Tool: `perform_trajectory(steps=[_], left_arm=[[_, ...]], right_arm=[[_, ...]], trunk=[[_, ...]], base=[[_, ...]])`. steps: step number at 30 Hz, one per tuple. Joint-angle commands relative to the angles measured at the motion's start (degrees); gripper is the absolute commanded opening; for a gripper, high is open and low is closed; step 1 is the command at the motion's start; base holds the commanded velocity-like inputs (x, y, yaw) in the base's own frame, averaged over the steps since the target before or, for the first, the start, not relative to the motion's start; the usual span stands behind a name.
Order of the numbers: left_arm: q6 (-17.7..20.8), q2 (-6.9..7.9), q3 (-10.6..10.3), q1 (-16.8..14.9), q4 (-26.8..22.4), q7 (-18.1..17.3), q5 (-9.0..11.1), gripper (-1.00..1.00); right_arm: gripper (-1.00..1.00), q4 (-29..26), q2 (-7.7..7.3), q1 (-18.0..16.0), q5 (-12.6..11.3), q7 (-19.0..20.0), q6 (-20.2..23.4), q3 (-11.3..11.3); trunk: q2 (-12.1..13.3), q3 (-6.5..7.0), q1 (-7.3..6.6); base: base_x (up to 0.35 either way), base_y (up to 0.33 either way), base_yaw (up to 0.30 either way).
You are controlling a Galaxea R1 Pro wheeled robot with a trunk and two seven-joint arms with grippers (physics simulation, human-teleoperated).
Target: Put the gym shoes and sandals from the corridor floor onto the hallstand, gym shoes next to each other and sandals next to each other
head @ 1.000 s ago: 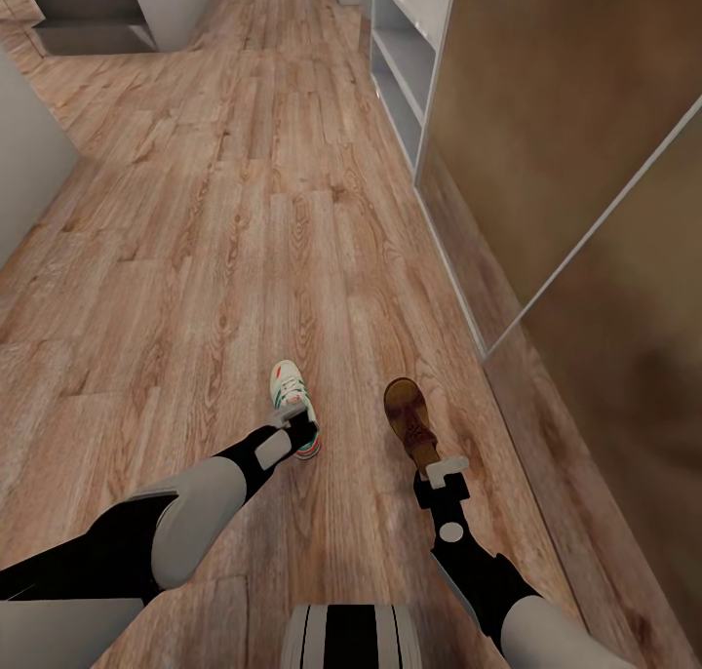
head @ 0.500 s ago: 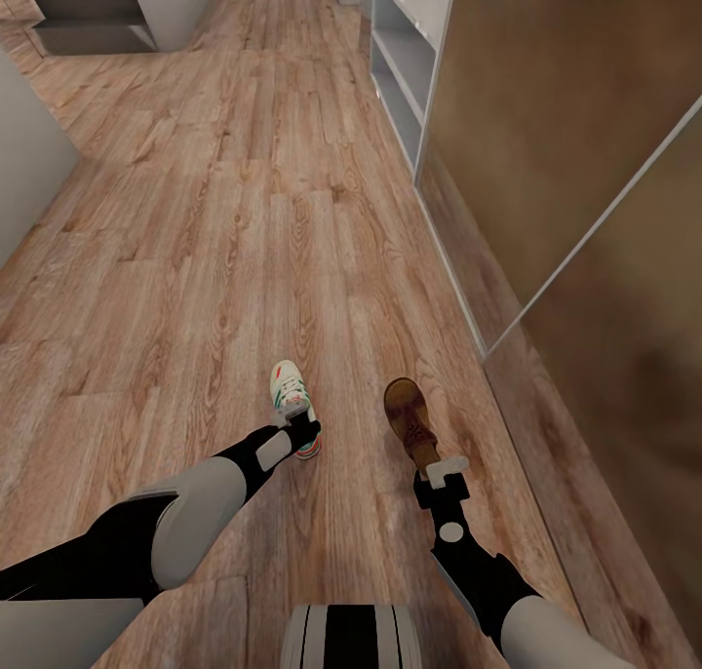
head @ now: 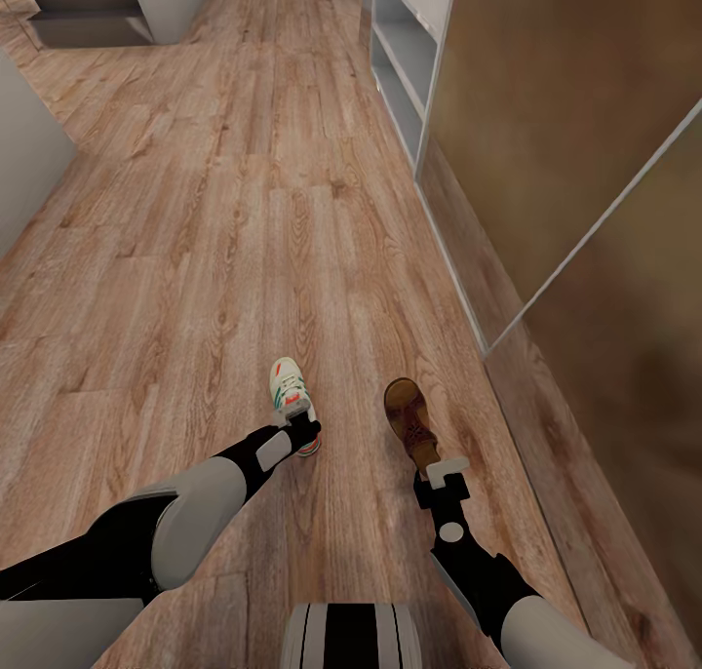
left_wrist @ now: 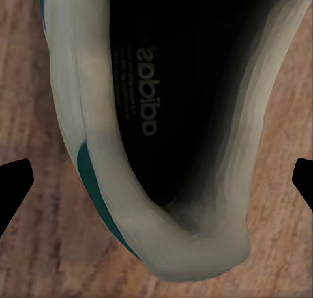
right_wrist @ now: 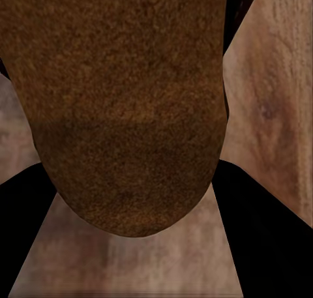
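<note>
Left hand [head: 304,431]: at the heel of the gym shoe, held out in front of the robot; in the left wrist view its dark fingertips [left_wrist: 14,184] stand wide apart, one on each side of the shoe's heel, and I cannot tell whether they touch it.
Gym shoe [head: 292,396]: white with teal stripes and a red-orange tongue, toe pointing away from the robot, on the corridor floor [head: 195,259]; the wrist camera looks into its dark insole [left_wrist: 176,96].
Right hand [head: 436,470]: clamped on the heel end of the sandal; its dark fingers [right_wrist: 261,226] press in from both sides.
Sandal [head: 409,420]: brown, lengthwise away from the robot, just right of the gym shoe and apart from it; its suede-like brown surface [right_wrist: 130,109] is close to the wrist camera.
Hallstand [head: 405,55]: white-grey open shelves far ahead on the right, well apart from both shoes.
Panels [head: 546,133]: brown, white-edged, along the right wall.
</note>
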Motion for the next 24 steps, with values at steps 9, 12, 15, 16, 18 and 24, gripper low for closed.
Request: perform_trajectory(steps=[9,12,15,16,18,24], left_arm=[[0.28,-0.02,0.34,0.00,-0.11,0.23,0.13,1.00],[0.28,-0.02,0.33,0.00,-0.11,0.23,0.13,1.00],[0.28,-0.02,0.33,0.00,-0.11,0.23,0.13,1.00],[0.28,-0.02,0.32,0.00,-0.11,0.23,0.13,1.00],[0.28,-0.02,0.32,0.00,-0.11,0.23,0.13,1.00],[0.28,-0.02,0.32,0.00,-0.11,0.23,0.13,1.00]], right_arm=[[-1.00,0.07,-0.02,-0.04,0.15,-0.42,-0.03,0.25],[-1.00,0.07,-0.02,-0.04,0.15,-0.42,-0.03,0.25],[-1.00,0.07,-0.02,-0.04,0.15,-0.42,-0.03,0.25],[-1.00,0.05,-0.02,-0.04,0.15,-0.42,-0.03,0.25],[-1.00,0.06,-0.02,-0.04,0.15,-0.42,-0.03,0.25],[-1.00,0.07,-0.02,-0.04,0.15,-0.42,-0.03,0.25]], trunk=[[-0.01,-0.03,-0.01],[-0.05,-0.70,0.07],[-0.08,-1.14,0.12],[-0.08,-1.14,0.12],[-0.08,-1.14,0.12],[-0.08,-1.14,0.12]], base=[[0.000,0.000,0.000],[0.000,0.000,0.000],[0.000,0.000,0.000],[0.000,0.000,0.000],[0.000,0.000,0.000],[0.000,0.000,0.000]])
